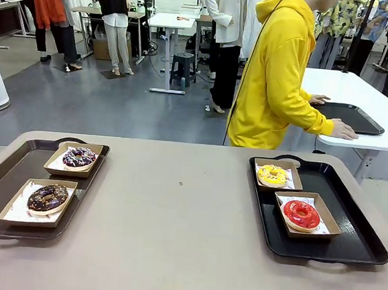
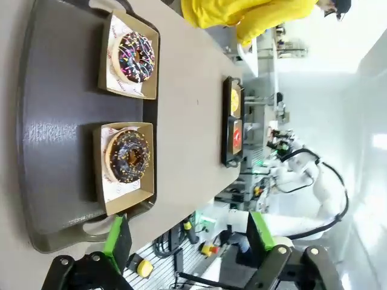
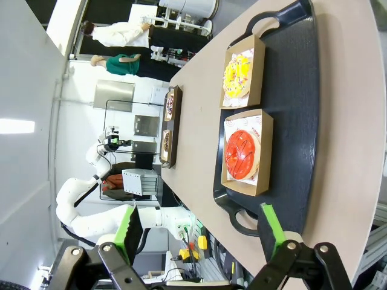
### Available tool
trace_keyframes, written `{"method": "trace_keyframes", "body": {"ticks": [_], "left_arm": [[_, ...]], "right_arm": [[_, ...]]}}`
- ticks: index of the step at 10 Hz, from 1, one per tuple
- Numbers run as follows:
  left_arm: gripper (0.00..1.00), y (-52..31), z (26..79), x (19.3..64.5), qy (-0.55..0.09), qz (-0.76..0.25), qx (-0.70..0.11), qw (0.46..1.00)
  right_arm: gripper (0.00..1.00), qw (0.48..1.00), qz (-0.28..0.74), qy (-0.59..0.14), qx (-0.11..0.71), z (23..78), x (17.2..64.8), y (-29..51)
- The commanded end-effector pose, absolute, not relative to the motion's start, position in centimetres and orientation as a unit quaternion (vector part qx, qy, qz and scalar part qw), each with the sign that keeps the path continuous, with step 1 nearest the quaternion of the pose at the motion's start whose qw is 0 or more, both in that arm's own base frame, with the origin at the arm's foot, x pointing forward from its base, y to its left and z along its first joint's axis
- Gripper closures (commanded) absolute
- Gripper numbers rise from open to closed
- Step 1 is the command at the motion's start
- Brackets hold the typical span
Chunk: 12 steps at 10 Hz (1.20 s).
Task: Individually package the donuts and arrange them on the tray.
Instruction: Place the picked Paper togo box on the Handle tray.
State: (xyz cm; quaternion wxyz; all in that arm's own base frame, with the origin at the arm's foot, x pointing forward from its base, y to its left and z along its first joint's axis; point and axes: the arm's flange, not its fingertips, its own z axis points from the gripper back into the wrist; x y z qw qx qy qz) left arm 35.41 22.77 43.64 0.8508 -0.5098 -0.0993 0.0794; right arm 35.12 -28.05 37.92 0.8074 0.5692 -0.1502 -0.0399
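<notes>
Four donuts each lie in a shallow paper-lined box. On the left tray (image 1: 3,184) sit the chocolate donut with pale sprinkles (image 1: 79,157) (image 2: 136,57) and the chocolate one with brown crumbs (image 1: 47,197) (image 2: 128,156). On the right tray (image 1: 361,235) sit the yellow-frosted donut (image 1: 272,174) (image 3: 237,75) and the red-glazed donut (image 1: 301,214) (image 3: 241,155). My left gripper (image 2: 188,241) hangs open off the near end of the left tray. Beyond the near end of the right tray (image 3: 305,115), my right gripper (image 3: 202,229) is also open, holding nothing.
A person in a yellow hoodie (image 1: 273,77) stands at the far side, turned away, hands at another black tray (image 1: 351,117) on a white table. Bare tabletop (image 1: 182,211) lies between the two trays. Other people and furniture stand farther back.
</notes>
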Motion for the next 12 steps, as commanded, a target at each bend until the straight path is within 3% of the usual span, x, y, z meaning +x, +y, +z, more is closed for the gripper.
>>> {"method": "trace_keyframes", "body": {"ticks": [1, 4, 12], "left_arm": [[0.0, 25.5, 42.1, 35.3, -0.117, 0.088, -0.544, 0.826], [0.0, 27.5, 40.9, 33.5, -0.121, 0.119, -0.548, 0.819], [0.0, 26.5, 40.6, 33.7, -0.11, 0.114, -0.543, 0.824]], "right_arm": [[0.0, 0.807, -0.039, -0.151, 0.57, 38.0, 35.1, -28.0], [0.0, 0.807, -0.039, -0.151, 0.57, 38.0, 35.1, -28.0], [0.0, 0.807, -0.039, -0.151, 0.57, 38.0, 35.1, -28.0]]}}
